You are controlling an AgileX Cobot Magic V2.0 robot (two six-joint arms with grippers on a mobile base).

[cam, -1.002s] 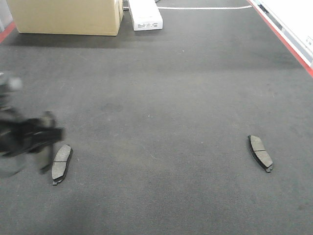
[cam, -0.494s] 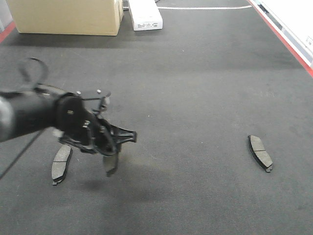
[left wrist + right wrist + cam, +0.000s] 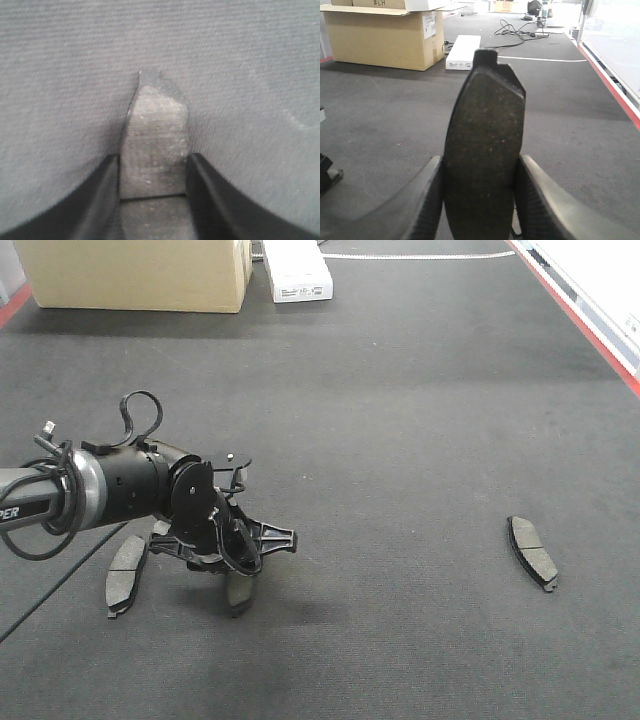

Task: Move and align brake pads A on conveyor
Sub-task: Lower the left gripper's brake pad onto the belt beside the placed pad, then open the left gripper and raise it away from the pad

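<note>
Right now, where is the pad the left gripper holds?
Front view, lower left: the held pad hangs in the left gripper, just right of the lying pad.

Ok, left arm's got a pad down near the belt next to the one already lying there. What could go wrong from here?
1. The left gripper holds its brake pad on end, tip toward the conveyor. Released like this, it may topple and land crooked.
2. It hangs close beside the lying pad; a sideways move could knock that one out of line.
3. The right gripper also holds a pad, outside the front view, so its clearance from the left arm can't be checked.
</note>
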